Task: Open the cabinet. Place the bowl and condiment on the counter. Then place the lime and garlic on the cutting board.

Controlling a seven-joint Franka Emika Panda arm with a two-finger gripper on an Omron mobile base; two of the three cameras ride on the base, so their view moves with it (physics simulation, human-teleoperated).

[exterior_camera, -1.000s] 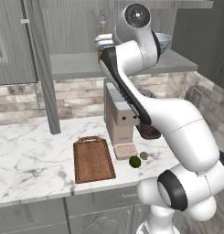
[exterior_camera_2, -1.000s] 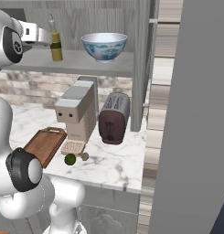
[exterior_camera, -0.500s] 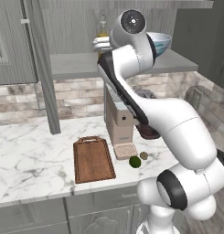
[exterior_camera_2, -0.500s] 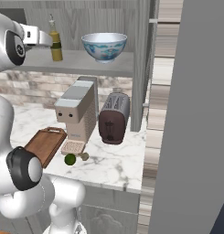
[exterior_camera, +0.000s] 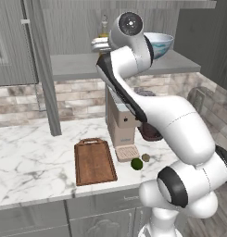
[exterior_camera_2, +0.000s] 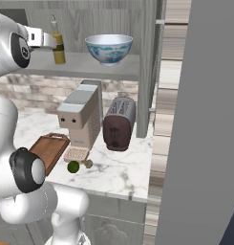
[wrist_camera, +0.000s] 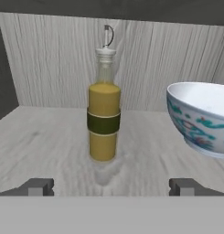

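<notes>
Cabinet (exterior_camera: pixel 22 46) doors are standing open; bottle (wrist_camera: pixel 104 119) and bowl (wrist_camera: pixel 202 119) are sitting on its shelf. Pincer (wrist_camera: pixel 111 186) is gaping wide, holding nothing, facing the bottle. Lime (exterior_camera: pixel 136 163) and garlic (exterior_camera: pixel 146 158) are waiting on the bench (exterior_camera: pixel 27 157) beside the cutting board (exterior_camera: pixel 94 162).

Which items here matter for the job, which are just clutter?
Job: cabinet, bottle, bowl, counter, lime, garlic, cutting board, open end effector facing the bottle.
Clutter: coffee machine, toaster.
</notes>
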